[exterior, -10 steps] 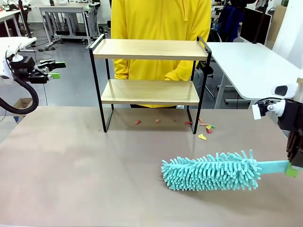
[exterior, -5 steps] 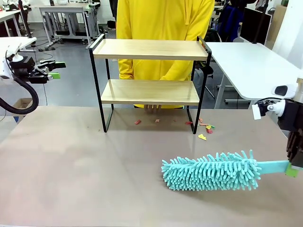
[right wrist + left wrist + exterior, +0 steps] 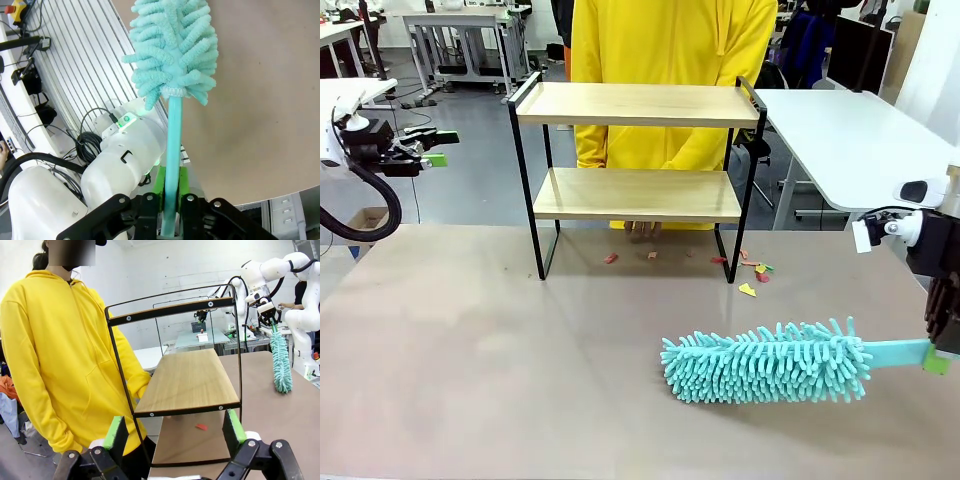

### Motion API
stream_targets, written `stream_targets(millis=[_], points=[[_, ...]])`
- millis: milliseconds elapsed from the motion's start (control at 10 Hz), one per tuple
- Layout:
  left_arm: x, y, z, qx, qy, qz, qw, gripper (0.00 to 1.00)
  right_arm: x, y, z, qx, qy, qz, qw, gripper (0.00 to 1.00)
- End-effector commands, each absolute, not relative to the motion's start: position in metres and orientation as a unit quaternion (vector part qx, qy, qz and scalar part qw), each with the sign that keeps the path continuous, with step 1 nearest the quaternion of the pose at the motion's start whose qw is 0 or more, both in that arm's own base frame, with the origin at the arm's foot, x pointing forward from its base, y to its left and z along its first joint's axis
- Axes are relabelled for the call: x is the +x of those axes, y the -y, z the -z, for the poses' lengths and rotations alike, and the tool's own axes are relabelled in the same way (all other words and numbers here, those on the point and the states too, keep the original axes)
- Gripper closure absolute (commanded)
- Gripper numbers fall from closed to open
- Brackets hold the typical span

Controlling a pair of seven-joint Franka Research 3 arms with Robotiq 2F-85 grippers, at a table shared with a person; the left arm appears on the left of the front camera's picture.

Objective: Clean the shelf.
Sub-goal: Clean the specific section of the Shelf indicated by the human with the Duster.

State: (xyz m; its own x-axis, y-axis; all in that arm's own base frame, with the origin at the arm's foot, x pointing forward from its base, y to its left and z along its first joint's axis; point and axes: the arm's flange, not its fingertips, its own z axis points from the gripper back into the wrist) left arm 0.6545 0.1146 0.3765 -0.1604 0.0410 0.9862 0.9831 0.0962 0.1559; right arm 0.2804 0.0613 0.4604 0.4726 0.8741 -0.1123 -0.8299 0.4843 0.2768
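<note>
While upright, one shelf (image 3: 638, 104), two boards (image 3: 638, 195), one duster (image 3: 765, 362)

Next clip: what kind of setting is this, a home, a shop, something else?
Most likely a robotics lab or workshop: white work tables on a bare grey floor, loose cables by the rig, and a lone shelf set out like a test prop.

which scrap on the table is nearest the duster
The yellow scrap, in front of the others; the red scraps lie farther back, by the legs of the black-framed wooden shelf.
</note>
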Motion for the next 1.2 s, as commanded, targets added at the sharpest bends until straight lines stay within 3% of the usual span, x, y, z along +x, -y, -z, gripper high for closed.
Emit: stream_targets(millis=[0,1100], points=[[0.6526,-0.1141,-0.3802,-0.446,0.573,0.504,0.468,0.00,0.2784,-0.0626,-0.4602,0.092,-0.119,-0.503,0.851,0.87],[0.6526,-0.1141,-0.3802,-0.446,0.573,0.504,0.468,0.00,0.2784,-0.0626,-0.4602,0.092,-0.119,-0.503,0.851,0.87]])
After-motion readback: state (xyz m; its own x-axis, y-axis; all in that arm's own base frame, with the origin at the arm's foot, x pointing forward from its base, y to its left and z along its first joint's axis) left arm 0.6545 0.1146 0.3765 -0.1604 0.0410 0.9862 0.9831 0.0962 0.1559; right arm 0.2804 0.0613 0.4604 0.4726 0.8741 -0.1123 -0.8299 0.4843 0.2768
